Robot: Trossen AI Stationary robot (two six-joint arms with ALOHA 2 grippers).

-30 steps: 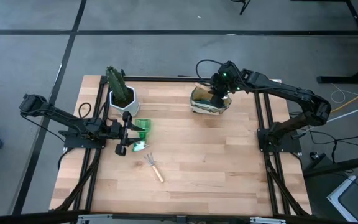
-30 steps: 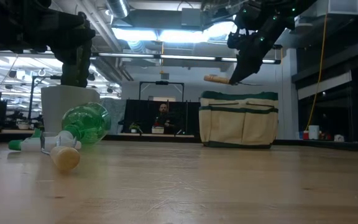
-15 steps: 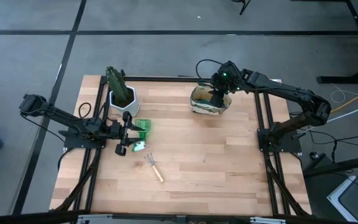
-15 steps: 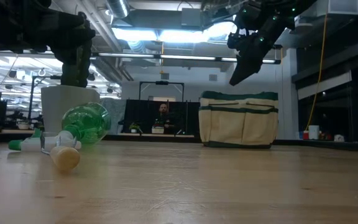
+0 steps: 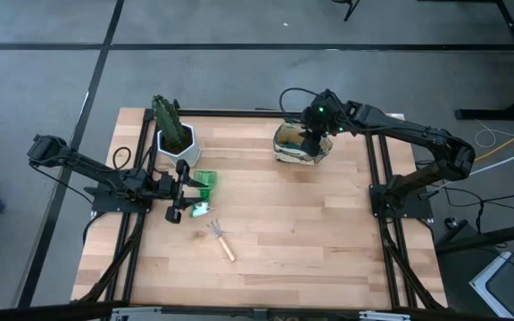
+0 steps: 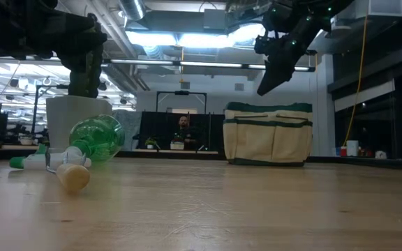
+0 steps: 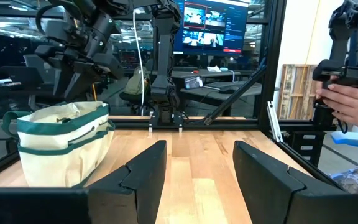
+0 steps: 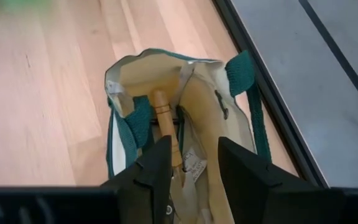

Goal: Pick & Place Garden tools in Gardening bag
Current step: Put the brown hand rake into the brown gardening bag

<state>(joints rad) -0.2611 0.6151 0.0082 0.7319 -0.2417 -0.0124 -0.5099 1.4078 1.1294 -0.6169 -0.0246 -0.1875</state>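
Observation:
The beige gardening bag with green trim (image 5: 300,147) stands upright at the table's far right; it also shows in the low view (image 6: 267,134). My right gripper (image 8: 194,162) hovers open just above the bag's mouth. A wooden tool handle (image 8: 165,121) lies inside the bag. My left gripper (image 7: 194,168) is open and empty, raised at the table's left (image 5: 178,192), beside the green-and-white item (image 5: 203,183). The wooden-handled rake (image 5: 220,238) lies flat on the table nearby. No pruning shears show.
A white hexagonal pot with a green cactus (image 5: 175,134) stands at the far left, just behind my left gripper. The table's middle and near half are bare wood. A person's hand (image 7: 353,102) shows beyond the table's right side.
The wooden-handled tool that stuck out sideways from my right gripper above the bag has left it and gone down into the bag. My right gripper has stayed above the bag's mouth.

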